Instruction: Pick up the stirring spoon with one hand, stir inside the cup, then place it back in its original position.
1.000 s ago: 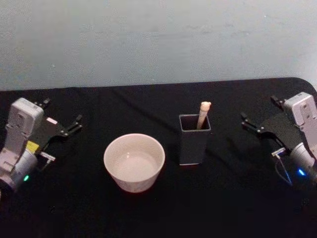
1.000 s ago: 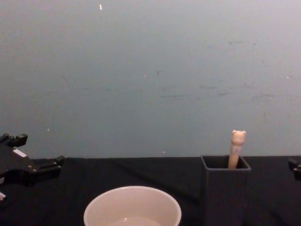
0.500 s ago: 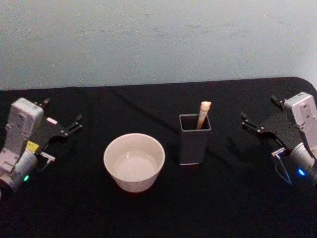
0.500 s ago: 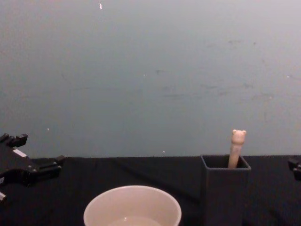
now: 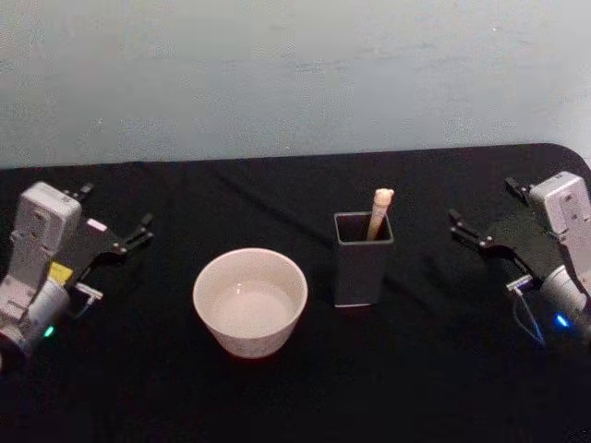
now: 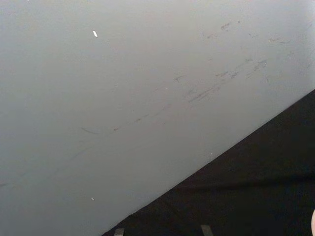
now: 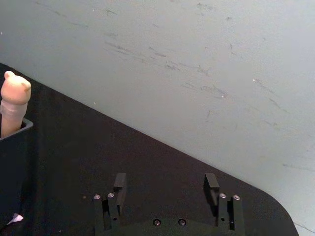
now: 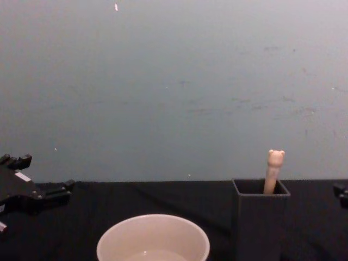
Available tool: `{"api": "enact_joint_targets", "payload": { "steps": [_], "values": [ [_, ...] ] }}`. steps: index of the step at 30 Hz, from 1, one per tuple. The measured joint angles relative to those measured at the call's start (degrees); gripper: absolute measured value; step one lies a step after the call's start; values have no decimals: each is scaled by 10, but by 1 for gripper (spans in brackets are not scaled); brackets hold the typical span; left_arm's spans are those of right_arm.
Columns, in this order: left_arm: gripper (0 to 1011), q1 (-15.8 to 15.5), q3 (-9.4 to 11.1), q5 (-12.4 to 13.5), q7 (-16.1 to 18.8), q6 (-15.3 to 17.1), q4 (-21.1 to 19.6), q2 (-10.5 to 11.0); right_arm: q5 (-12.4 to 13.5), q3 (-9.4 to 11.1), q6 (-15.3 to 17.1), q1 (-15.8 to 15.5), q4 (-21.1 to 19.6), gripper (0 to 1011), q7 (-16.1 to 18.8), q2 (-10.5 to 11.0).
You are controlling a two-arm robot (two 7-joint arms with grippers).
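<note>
The stirring spoon stands upright in a dark grey square holder, with only its cream handle and bear head showing above the rim. Its bowl is hidden inside. The wide cream-white cup sits just left of the holder, and also appears in the chest view. My right gripper rests open at the table's right side, well away from the holder; its wrist view has both fingers spread and the bear head off to one side. My left gripper lies open at the far left, holding nothing.
A black cloth covers the table, with a plain grey-blue wall behind. The table's rounded right corner lies just behind the right gripper. Bare cloth separates each gripper from the cup and holder.
</note>
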Motion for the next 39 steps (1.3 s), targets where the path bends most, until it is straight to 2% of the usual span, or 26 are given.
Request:
{"api": "enact_joint_targets", "payload": {
  "steps": [39],
  "values": [
    [1001,0,0,0,0,0,0,0,0,0,0,0,0,1000,0,0]
  ]
}}
